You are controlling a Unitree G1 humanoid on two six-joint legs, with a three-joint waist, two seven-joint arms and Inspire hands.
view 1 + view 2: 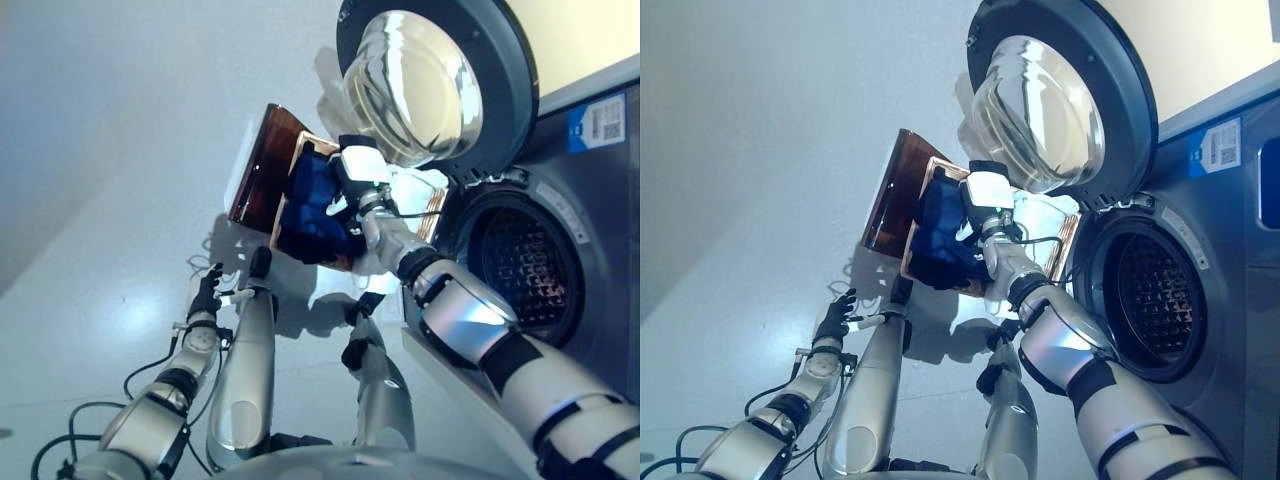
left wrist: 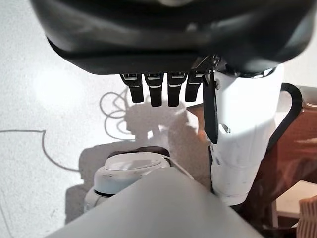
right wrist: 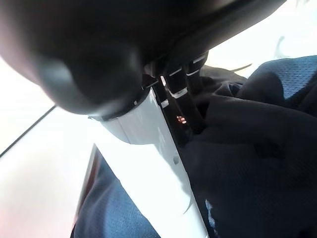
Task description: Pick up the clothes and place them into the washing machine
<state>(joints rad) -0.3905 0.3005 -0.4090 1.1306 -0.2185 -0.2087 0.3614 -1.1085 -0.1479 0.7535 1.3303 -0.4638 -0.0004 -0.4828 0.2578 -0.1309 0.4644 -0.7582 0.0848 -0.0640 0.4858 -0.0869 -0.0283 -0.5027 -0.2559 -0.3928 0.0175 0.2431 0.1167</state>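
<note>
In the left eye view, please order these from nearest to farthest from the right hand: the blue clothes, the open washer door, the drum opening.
1. blue clothes: the right hand is in them, inside the brown basket.
2. washer door: open, just above the hand.
3. drum opening: farthest, to the right beyond the forearm.

One washing machine (image 1: 1200, 290) stands with its one door (image 1: 1060, 100) open. One brown basket (image 1: 902, 195) holds one dark blue garment (image 1: 940, 235).

Washer drum (image 1: 525, 265) open, door (image 1: 435, 85) aside
</note>
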